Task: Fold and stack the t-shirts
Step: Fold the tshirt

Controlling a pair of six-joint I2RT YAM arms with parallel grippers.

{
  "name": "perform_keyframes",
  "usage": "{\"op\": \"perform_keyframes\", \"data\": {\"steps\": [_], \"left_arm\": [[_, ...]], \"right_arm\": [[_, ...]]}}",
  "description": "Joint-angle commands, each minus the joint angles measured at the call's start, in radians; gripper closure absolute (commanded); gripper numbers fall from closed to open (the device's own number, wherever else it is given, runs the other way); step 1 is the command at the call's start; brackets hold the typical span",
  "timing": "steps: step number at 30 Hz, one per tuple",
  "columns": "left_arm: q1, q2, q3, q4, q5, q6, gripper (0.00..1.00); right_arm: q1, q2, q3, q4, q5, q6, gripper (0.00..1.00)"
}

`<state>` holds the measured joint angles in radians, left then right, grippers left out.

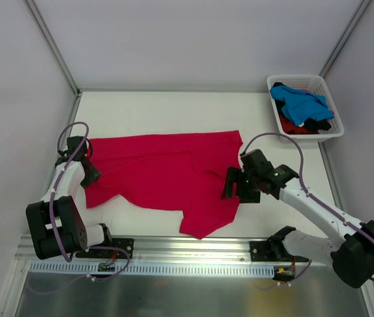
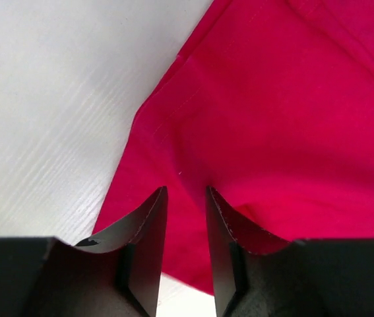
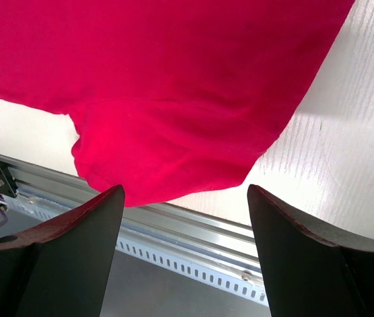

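Note:
A crimson-red t-shirt [image 1: 167, 175] lies spread flat across the white table, one sleeve reaching toward the near edge. My left gripper [image 1: 89, 168] sits low at the shirt's left edge. In the left wrist view its fingers [image 2: 187, 191] stand a narrow gap apart over the red cloth [image 2: 272, 119], with nothing pinched between them. My right gripper [image 1: 233, 185] hovers at the shirt's right side. In the right wrist view it stands wide open [image 3: 185, 191] above the lower sleeve [image 3: 160, 79] and holds nothing. A bright blue t-shirt [image 1: 299, 102] lies in the basket on top of dark and red ones [image 1: 315, 124].
A white slatted basket [image 1: 305, 79] stands at the table's far right corner. A metal rail [image 1: 193, 247] runs along the near edge by the arm bases. Grey walls enclose the table on the left, right and back.

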<state>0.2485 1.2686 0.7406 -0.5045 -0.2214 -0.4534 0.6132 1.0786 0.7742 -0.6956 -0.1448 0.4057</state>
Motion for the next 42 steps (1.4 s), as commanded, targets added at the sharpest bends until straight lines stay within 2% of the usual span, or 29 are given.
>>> {"op": "perform_keyframes", "data": {"steps": [1,3,5,6,7,11,16,19,20,22,28,32,33,35,38,42], "left_arm": [[0.0,0.034,0.008,0.015,-0.039,-0.071,0.7],[0.0,0.055,0.008,0.023,-0.059,-0.1,0.7],[0.002,0.071,0.008,0.024,-0.064,-0.125,0.65],[0.002,0.071,0.005,0.024,-0.07,-0.14,0.52],[0.002,0.068,0.0,0.023,-0.076,-0.171,0.43],[0.002,0.013,-0.044,0.021,-0.058,-0.247,0.35],[0.002,-0.122,-0.121,-0.027,-0.024,-0.298,0.34],[0.002,-0.239,-0.15,-0.151,-0.055,-0.379,0.35],[0.002,-0.297,-0.158,-0.179,-0.076,-0.434,0.36],[0.002,-0.337,-0.184,-0.2,-0.107,-0.452,0.36],[0.017,-0.256,-0.205,-0.259,-0.14,-0.516,0.36],[0.066,-0.311,-0.204,-0.298,-0.13,-0.513,0.37],[0.115,-0.327,-0.217,-0.299,-0.115,-0.513,0.38],[0.161,-0.342,-0.237,-0.272,-0.07,-0.499,0.4],[0.187,-0.272,-0.239,-0.161,-0.035,-0.43,0.41],[0.215,-0.218,-0.271,-0.103,0.02,-0.478,0.41]], "right_arm": [[0.005,0.036,0.025,-0.007,0.002,-0.004,0.21],[0.003,0.075,0.046,-0.025,0.002,-0.022,0.21],[0.005,0.098,0.072,-0.039,0.005,-0.048,0.21],[0.005,0.115,0.077,-0.051,0.01,-0.057,0.21],[0.005,0.121,0.08,-0.056,0.014,-0.073,0.21],[0.003,0.165,0.092,-0.071,0.016,-0.091,0.2],[0.003,0.253,0.149,-0.082,0.008,-0.11,0.2],[0.003,0.303,0.213,-0.105,0.007,-0.13,0.2],[0.003,0.334,0.227,-0.108,0.004,-0.133,0.2],[0.003,0.359,0.247,-0.107,-0.009,-0.143,0.2],[-0.007,0.414,0.315,-0.107,-0.035,-0.177,0.2],[-0.02,0.386,0.33,-0.099,-0.021,-0.197,0.2],[-0.021,0.379,0.333,-0.09,-0.019,-0.199,0.2],[-0.026,0.354,0.335,-0.065,-0.013,-0.206,0.2],[-0.039,0.322,0.32,-0.029,-0.009,-0.205,0.19],[-0.073,0.296,0.304,-0.013,-0.001,-0.194,0.19]]}}
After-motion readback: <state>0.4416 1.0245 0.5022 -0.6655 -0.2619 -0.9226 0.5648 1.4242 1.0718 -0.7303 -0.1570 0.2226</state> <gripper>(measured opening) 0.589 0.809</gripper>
